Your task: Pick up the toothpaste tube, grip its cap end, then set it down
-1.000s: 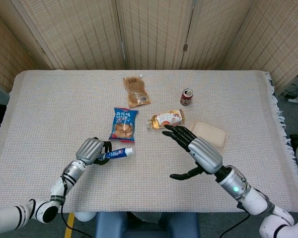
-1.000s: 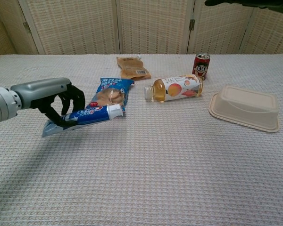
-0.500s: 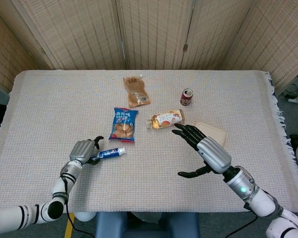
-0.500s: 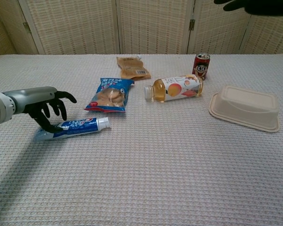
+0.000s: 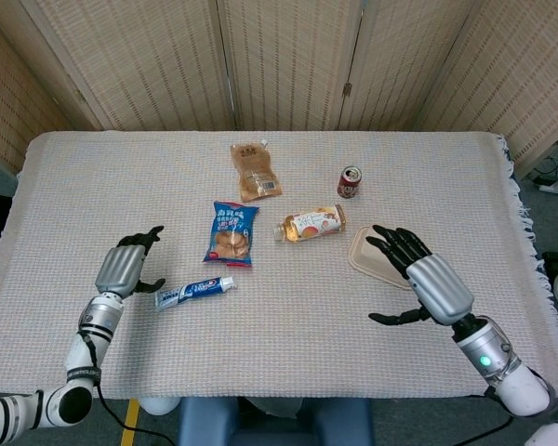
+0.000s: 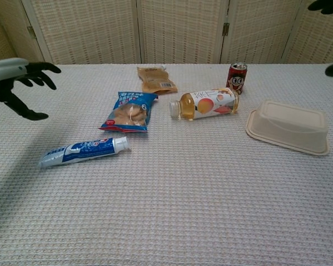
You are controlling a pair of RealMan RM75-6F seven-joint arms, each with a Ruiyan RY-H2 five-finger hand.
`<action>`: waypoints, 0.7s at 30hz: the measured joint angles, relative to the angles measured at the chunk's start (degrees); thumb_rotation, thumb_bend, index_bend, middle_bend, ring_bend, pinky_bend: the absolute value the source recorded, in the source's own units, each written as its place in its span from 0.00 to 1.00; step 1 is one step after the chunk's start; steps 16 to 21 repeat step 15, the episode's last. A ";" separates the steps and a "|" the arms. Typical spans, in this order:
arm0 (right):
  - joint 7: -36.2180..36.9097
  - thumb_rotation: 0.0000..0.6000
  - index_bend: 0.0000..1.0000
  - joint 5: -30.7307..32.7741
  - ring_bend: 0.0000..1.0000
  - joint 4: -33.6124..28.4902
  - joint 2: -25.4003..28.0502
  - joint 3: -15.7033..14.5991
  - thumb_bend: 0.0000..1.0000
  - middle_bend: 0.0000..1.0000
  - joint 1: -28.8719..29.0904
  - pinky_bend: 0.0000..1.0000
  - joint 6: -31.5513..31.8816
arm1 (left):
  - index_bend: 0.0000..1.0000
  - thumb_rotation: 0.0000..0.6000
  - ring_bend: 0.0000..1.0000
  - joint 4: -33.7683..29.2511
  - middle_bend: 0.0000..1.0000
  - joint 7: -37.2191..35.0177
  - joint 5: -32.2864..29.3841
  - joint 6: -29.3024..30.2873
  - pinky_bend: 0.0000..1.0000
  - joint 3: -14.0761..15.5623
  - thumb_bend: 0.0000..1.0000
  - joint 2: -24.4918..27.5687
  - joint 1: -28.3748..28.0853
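Both hands hang empty with fingers spread: the left hand [image 5: 127,268] sits raised above the table's near-left area, apart from the blue-and-white toothpaste tube with a white cap [image 5: 194,291], and the right hand [image 5: 426,282] hovers near the beige lidded takeaway box [image 6: 288,126], well apart from the tube. The tube lies flat on the table with its woven off-white cloth [image 5: 288,344], cap end pointing right, in front of the blue snack packet [image 5: 231,233] just beyond it, crimped tail toward the left hand. Judging from how things lie, the tube looks set down, so little of the task seems left (whether the cap end was properly gripped cannot be read from this). If another grasp is needed, the risks are plain: the tube is thin and lies flush on textured cloth, so fingertips could snag the weave or push the tube sideways instead of getting under it; a reach for the cap could also nudge the snack packet. The clear plastic drink bottle lying on its side [image 5: 310,223], the red can [image 5: 350,181] and the brown pouch [image 5: 255,172] sit farther back, out of harm's way.
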 measured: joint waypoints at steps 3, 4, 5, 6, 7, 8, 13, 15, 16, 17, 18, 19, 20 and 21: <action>-5.31 1.00 0.00 2.68 0.00 0.82 0.38 -0.67 0.07 0.00 -2.89 0.00 1.60 | 0.15 1.00 0.18 0.22 0.24 -1.38 4.17 4.26 0.15 0.88 0.33 2.18 3.20; -6.29 1.00 0.00 3.42 0.00 1.36 0.36 -0.85 0.07 0.00 -3.94 0.00 2.33 | 0.15 1.00 0.18 0.43 0.24 -1.95 5.42 5.76 0.15 1.33 0.33 2.94 4.52; -6.91 1.00 0.00 4.19 0.00 2.34 0.22 -1.07 0.07 0.00 -5.17 0.00 3.30 | 0.15 1.00 0.18 0.59 0.24 -2.46 6.28 6.82 0.14 1.66 0.33 3.46 5.51; -7.01 1.00 0.00 4.59 0.00 3.22 0.03 -1.23 0.07 0.00 -5.95 0.00 3.99 | 0.16 1.00 0.18 0.74 0.24 -3.08 7.13 7.82 0.14 2.01 0.33 3.97 6.47; -6.93 1.00 0.00 4.87 0.00 4.18 -0.21 -1.40 0.07 0.00 -6.69 0.00 4.65 | 0.16 1.00 0.18 0.89 0.24 -4.06 8.28 9.03 0.13 2.47 0.33 4.61 7.71; -6.71 1.00 0.00 5.15 0.00 5.52 -0.57 -1.68 0.07 0.00 -7.75 0.00 5.49 | 0.16 1.00 0.18 0.95 0.24 -4.89 9.14 9.87 0.13 2.80 0.33 5.07 8.61; -4.61 1.00 0.00 5.93 0.00 9.97 -1.98 -2.84 0.07 0.00 -11.89 0.00 8.54 | 0.17 1.00 0.18 0.67 0.24 -9.66 14.28 14.48 0.12 5.00 0.33 7.28 13.78; -2.99 1.00 0.00 5.88 0.00 11.45 -2.34 -3.40 0.07 0.01 -13.17 0.00 9.11 | 0.17 1.00 0.18 0.43 0.24 -10.56 16.05 16.20 0.12 5.87 0.33 7.73 15.61; -2.99 1.00 0.00 5.88 0.00 11.45 -2.34 -3.40 0.07 0.01 -13.17 0.00 9.11 | 0.17 1.00 0.18 0.43 0.24 -10.56 16.05 16.20 0.12 5.87 0.33 7.73 15.61; -2.99 1.00 0.00 5.88 0.00 11.45 -2.34 -3.40 0.07 0.01 -13.17 0.00 9.11 | 0.17 1.00 0.18 0.43 0.24 -10.56 16.05 16.20 0.12 5.87 0.33 7.73 15.61; -2.99 1.00 0.00 5.88 0.00 11.45 -2.34 -3.40 0.07 0.01 -13.17 0.00 9.11 | 0.17 1.00 0.18 0.43 0.24 -10.56 16.05 16.20 0.12 5.87 0.33 7.73 15.61; -2.99 1.00 0.00 5.88 0.00 11.45 -2.34 -3.40 0.07 0.01 -13.17 0.00 9.11 | 0.17 1.00 0.18 0.43 0.24 -10.56 16.05 16.20 0.12 5.87 0.33 7.73 15.61; -2.99 1.00 0.00 5.88 0.00 11.45 -2.34 -3.40 0.07 0.01 -13.17 0.00 9.11 | 0.17 1.00 0.18 0.43 0.24 -10.56 16.05 16.20 0.12 5.87 0.33 7.73 15.61; -2.99 1.00 0.00 5.88 0.00 11.45 -2.34 -3.40 0.07 0.01 -13.17 0.00 9.11 | 0.17 1.00 0.18 0.43 0.24 -10.56 16.05 16.20 0.12 5.87 0.33 7.73 15.61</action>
